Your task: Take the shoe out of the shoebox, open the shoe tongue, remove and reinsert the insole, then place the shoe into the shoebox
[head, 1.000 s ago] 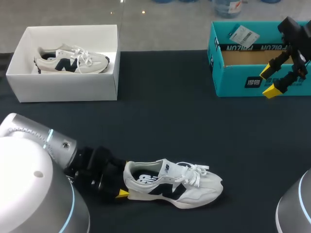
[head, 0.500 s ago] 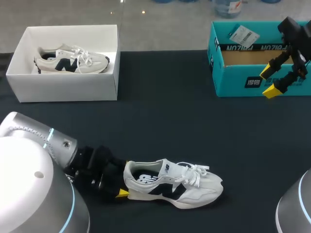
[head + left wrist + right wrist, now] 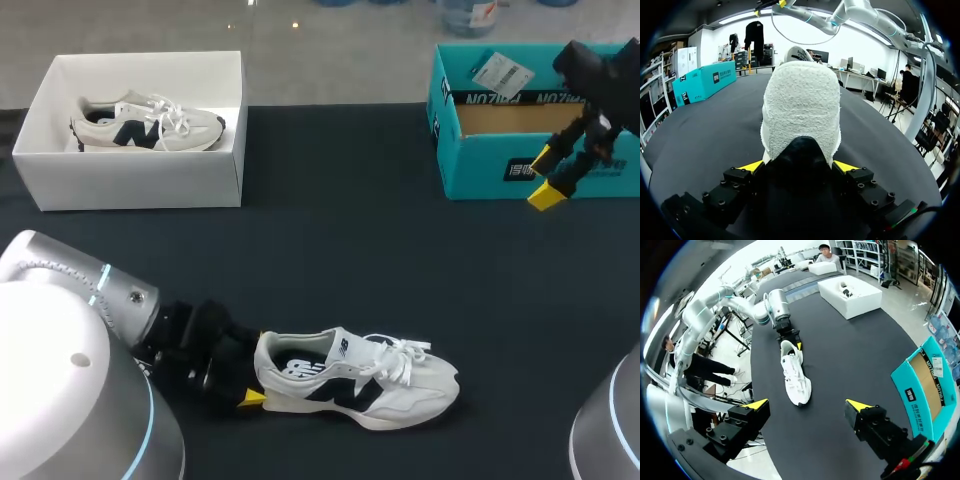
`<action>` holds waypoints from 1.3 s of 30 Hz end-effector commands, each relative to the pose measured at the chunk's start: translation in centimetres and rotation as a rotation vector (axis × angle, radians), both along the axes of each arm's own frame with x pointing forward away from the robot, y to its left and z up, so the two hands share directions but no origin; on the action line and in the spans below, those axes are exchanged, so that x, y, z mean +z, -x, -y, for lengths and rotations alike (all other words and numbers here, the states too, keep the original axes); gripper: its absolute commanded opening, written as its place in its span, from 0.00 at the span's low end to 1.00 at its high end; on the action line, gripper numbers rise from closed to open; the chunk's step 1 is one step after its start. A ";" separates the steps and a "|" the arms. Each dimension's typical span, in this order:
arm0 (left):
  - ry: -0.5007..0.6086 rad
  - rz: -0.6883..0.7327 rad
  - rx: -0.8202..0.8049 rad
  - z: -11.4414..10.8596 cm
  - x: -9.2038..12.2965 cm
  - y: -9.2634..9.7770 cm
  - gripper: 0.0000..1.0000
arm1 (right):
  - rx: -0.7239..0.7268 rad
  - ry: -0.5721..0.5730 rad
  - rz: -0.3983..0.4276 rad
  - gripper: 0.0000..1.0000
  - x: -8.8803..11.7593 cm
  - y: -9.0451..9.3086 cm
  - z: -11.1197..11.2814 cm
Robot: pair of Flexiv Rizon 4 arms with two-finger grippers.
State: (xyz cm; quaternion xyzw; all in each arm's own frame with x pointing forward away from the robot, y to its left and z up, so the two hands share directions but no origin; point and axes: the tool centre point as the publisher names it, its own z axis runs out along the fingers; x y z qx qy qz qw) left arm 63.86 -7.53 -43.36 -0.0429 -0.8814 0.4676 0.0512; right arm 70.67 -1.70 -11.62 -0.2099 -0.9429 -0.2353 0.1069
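The left gripper is down low on the near left part of the dark surface. It pinches the heel of the shoe, with one yellow tip on each side of the heel. The shoe is white with dark marks on its side. It stands on its sole, and its toe points away from the gripper, toward the right. Its white laces are tied in a loose bunch on top.

The right gripper hangs in the air at the far right, with its two yellow tips spread wide apart. It holds nothing. It is high above the surface, well clear of the teal shoebox. The shoebox is open at the top and brown inside. A small white tag rests on its back edge. The shoebox is well apart from the shoe, across the surface.

At the far left stands a white box, also open. A second shoe that looks the same lies inside it. That box is well apart from both grippers.
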 end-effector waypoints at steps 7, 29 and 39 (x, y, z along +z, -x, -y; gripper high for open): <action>-0.003 0.000 0.000 0.2 -0.3 0.1 0.00 | -0.218 0.045 -0.060 1.00 -2.6 4.4 -3.2; -0.003 0.000 0.000 0.2 -0.3 0.1 0.00 | -0.330 0.129 -0.154 1.00 -4.6 6.0 -5.0; -0.003 0.000 0.000 0.2 -0.3 0.1 0.00 | -0.464 0.296 -0.256 1.00 -6.1 7.3 -8.3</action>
